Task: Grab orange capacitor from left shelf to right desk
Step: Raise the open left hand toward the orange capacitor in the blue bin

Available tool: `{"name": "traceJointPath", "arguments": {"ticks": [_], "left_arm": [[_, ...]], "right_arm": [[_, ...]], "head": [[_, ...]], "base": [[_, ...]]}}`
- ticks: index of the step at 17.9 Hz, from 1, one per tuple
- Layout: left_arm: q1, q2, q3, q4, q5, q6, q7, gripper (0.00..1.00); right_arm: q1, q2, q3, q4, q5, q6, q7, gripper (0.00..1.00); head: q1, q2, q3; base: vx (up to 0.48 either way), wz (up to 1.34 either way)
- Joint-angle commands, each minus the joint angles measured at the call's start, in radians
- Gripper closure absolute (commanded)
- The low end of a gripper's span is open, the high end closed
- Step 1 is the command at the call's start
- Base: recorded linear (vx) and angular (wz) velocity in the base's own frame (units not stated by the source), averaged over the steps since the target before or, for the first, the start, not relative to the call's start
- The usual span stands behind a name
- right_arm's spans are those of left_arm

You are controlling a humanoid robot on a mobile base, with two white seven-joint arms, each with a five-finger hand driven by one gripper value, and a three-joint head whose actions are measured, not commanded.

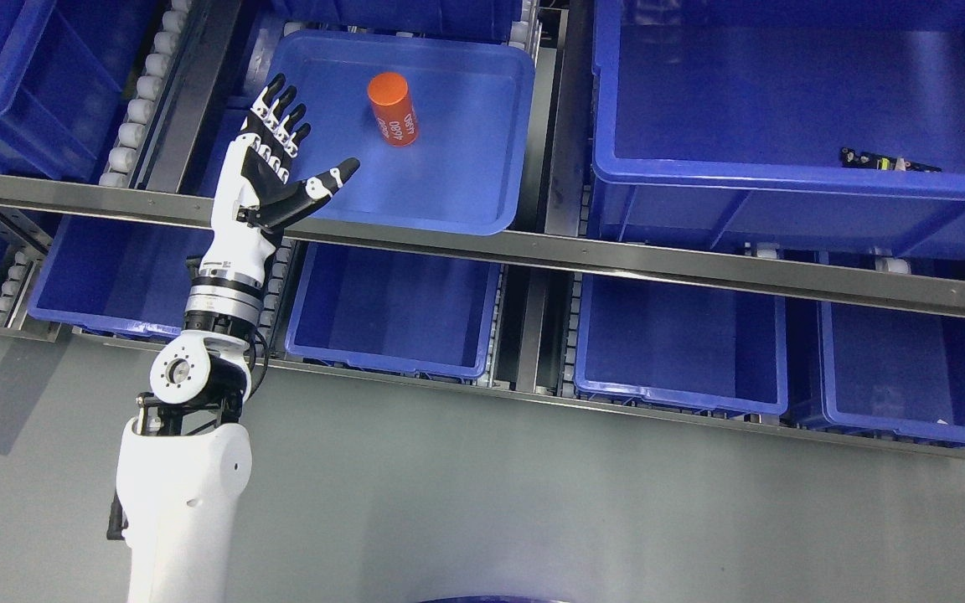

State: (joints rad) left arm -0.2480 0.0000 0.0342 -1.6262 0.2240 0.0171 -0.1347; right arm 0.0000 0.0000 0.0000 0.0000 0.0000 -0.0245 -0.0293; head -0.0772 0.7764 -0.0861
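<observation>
Grey smooth floor (533, 502) fills the lower part of our one and only view, the head view, and above it we look down into a metal shelf rack (616, 260) packed with blue plastic bins on two levels.

Up on the top level, we spot the orange cylindrical capacitor (392, 109) standing, tilted from our angle, inside a shallow blue plastic tray (466, 184), in its upper left part, with white print running down its side. Nothing is touching it.

Our white and black left hand (277, 163) comes up from the lower left on its white arm (185, 469), and it hangs over the tray's left edge, near the capacitor but clearly apart from it. Its fingers (281, 109) are stretched out straight and point upward in the picture, the thumb (327, 180) splays off to the right, and the palm holds nothing.

Off to the right, a large deep blue bin (784, 92) carries a small dark part (889, 160) near its front wall; we cannot tell what it is. Below, more blue bins (390, 310) sit in the lower row.
</observation>
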Motion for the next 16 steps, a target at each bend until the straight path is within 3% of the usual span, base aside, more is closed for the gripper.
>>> {"name": "traceJointPath", "arguments": {"ticks": [1,11,16], "left_arm": [[-0.001,0.017,0.000,0.003,0.000,0.001,0.000,0.00],[-0.001,0.017,0.003,0.052,0.000,-0.034,0.000,0.00],[-0.097,0.017,0.004,0.182,0.000,-0.060,-0.003,0.00]], "right_arm": [[0.020,-0.017,-0.012,-0.017,0.003,0.001,0.000,0.00],[0.020,-0.017,-0.012,-0.017,0.003,0.002,0.000,0.00],[0.020,-0.017,-0.012,-0.017,0.003,0.001,0.000,0.00]], "head": [[0.0000,0.000,0.000],[0.0000,0.000,0.000],[0.0000,0.000,0.000]], "base": [[0.000,0.00],[0.000,0.00],[0.000,0.00]]}}
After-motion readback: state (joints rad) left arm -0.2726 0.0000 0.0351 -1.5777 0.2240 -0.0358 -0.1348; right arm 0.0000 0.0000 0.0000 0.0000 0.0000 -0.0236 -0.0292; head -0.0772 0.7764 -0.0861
